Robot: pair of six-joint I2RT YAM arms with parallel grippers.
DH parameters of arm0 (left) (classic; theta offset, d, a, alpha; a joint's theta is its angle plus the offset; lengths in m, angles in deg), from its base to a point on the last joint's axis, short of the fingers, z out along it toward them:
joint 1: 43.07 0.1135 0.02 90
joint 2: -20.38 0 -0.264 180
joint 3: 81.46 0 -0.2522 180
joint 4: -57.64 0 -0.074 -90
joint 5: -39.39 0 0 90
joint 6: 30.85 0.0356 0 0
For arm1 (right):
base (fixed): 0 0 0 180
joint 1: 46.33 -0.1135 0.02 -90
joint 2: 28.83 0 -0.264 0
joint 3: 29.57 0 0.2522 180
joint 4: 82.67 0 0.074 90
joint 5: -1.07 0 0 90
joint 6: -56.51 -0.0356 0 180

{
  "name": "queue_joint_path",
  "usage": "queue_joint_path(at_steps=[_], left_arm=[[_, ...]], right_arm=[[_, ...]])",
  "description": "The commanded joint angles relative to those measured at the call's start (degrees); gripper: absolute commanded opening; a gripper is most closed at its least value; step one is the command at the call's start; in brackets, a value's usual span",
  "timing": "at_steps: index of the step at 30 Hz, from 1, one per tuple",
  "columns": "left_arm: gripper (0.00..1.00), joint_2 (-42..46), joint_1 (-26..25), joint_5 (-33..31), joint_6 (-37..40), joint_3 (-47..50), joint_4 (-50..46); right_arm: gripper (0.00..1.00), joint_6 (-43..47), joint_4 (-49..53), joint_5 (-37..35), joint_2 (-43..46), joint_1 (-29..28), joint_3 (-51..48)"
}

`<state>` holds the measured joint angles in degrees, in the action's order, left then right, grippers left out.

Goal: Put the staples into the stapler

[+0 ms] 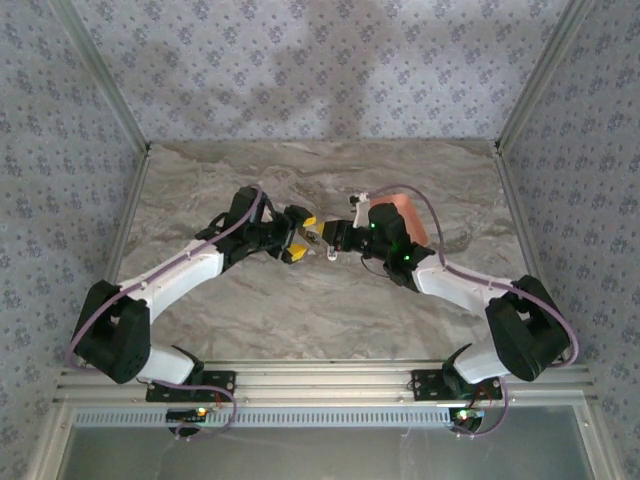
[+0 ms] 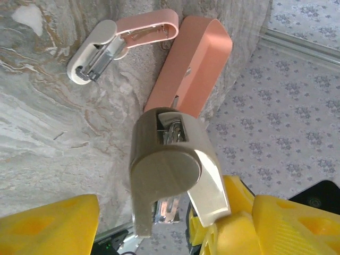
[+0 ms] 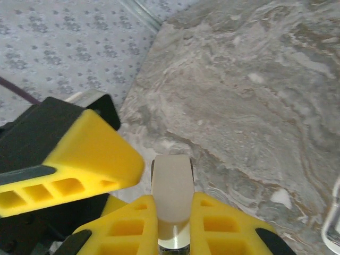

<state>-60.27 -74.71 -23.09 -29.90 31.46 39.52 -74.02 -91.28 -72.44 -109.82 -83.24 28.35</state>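
The right gripper (image 3: pixel 171 215) is clamped on a whitish oblong piece (image 3: pixel 171 180), which sits between the spread, empty fingers of the left gripper (image 2: pixel 170 228). The stapler (image 2: pixel 114 40) lies hinged open on the table (image 2: pixel 42 133) beside the salmon tray (image 2: pixel 194 58). Loading looks not yet done.

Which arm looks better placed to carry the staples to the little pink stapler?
Probably the right: its jaws are shut on a whitish stapler with metal showing inside. The left jaws stand open.
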Motion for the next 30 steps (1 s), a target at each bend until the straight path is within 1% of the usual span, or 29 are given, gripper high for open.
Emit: queue_joint_path(at_steps=[1,4,5,8,11,14,15,17,18,19,22,23,24,27,30], left_arm=[[0.79,1.67,-0.38,-2.08,5.57,-0.84,-5.93],[0.83,1.36,-0.45,-4.74,12.20,-2.12,-12.51],[0.82,1.41,-0.50,-5.69,14.11,-1.93,-13.57],[0.78,2.48,-1.32,-10.52,21.51,-0.63,-15.72],[0.76,4.56,-3.01,-13.78,30.87,1.59,-13.18],[0.75,6.86,-4.33,-14.96,37.10,4.42,-8.85],[0.75,7.19,-4.64,-14.49,38.43,5.13,-7.59],[0.75,7.59,-4.98,-10.44,41.63,7.34,-2.20],[0.75,7.83,-5.39,-7.84,42.75,9.16,1.95],[0.75,8.03,-5.77,-6.82,43.06,10.76,5.20],[0.76,8.98,-6.89,-6.13,42.36,15.47,14.08],[0.76,9.16,-6.93,-6.00,42.15,16.38,16.33],[0.76,9.34,-7.02,-5.95,42.08,16.90,17.95],[0.76,9.69,-6.99,-8.01,42.29,16.93,17.87],[0.76,9.88,-7.03,-8.10,42.80,17.43,20.40]], right_arm=[[0.14,2.50,6.11,-7.23,2.74,-1.18,0.91],[0.14,1.69,12.43,-14.93,3.59,-2.37,2.08],[0.13,0.61,14.89,-17.38,3.69,-2.49,2.63],[0.12,-0.40,17.81,-20.09,3.75,-2.43,3.45],[0.11,-0.04,17.95,-19.81,3.38,-2.56,4.62],[0.08,1.14,18.05,-18.73,2.79,-3.06,6.07],[0.07,1.49,18.22,-17.99,2.52,-3.14,6.58],[0.06,1.45,18.72,-17.54,2.16,-3.47,7.61],[0.05,1.27,18.83,-17.42,1.92,-3.67,7.99],[0.04,1.18,18.77,-17.22,1.72,-3.80,8.36],[0.00,0.49,18.16,-16.33,1.22,-4.30,9.26],[0.00,0.37,17.99,-16.14,1.19,-4.48,9.48],[0.00,0.20,17.97,-15.98,1.26,-4.75,9.68],[0.00,-0.15,17.74,-16.04,1.35,-5.36,9.81],[0.00,-0.53,17.34,-15.95,1.52,-5.90,9.65]])
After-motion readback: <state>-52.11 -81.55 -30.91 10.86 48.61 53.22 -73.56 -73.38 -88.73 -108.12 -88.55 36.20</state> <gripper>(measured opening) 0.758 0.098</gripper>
